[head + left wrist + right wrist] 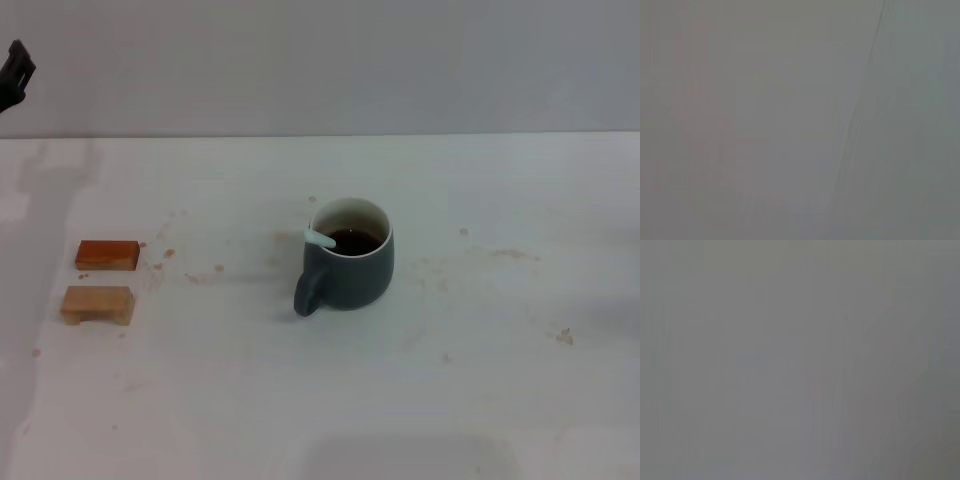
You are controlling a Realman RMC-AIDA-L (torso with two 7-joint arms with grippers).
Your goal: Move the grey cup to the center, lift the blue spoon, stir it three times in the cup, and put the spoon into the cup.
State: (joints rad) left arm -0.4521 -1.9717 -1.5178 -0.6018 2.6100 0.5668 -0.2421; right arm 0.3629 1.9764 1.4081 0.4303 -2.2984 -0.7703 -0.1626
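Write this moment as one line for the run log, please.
cup: near table centre, upright, holds dark liquid | spoon: in cup, handle on rim | left pincer: raised at far left edge | right pincer: not in view | blocks: left side

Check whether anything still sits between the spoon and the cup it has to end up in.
Nothing visible does. The blue spoon already rests inside the grey cup, its handle leaning on the rim on the robot's left. The two wooden blocks lie well off to the left. The left gripper is at the far-left edge; the right one isn't visible.
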